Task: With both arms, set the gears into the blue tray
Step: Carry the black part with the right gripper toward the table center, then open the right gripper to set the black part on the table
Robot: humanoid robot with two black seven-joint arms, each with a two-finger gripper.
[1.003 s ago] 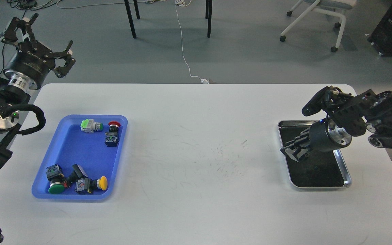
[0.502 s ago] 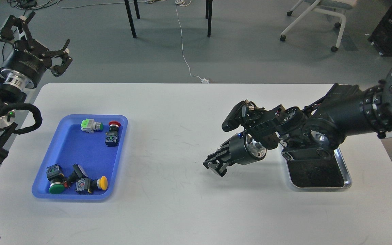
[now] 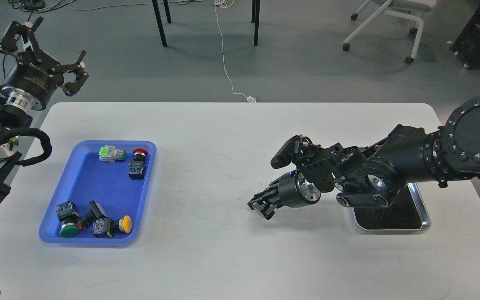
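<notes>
The blue tray [image 3: 94,183] lies on the left of the white table and holds only coloured push-button switches. I cannot make out any gears, neither in the tray nor at my fingers. My right gripper [image 3: 260,206] hangs low over the bare table middle, pointing left, well short of the blue tray. Its fingers are partly open, and nothing shows between them. My left gripper [image 3: 44,52] is raised beyond the table's far left corner, with its fingers spread wide open and holding nothing.
A shiny steel tray [image 3: 390,218] with a dark bottom sits at the right, half covered by my right arm. In the blue tray are a green switch [image 3: 113,154], a red one [image 3: 138,153] and a yellow one [image 3: 125,224]. Chair and table legs stand on the floor beyond.
My right arm has left the steel tray and swung left to the table's middle, then dipped slightly. The left gripper has barely shifted.
</notes>
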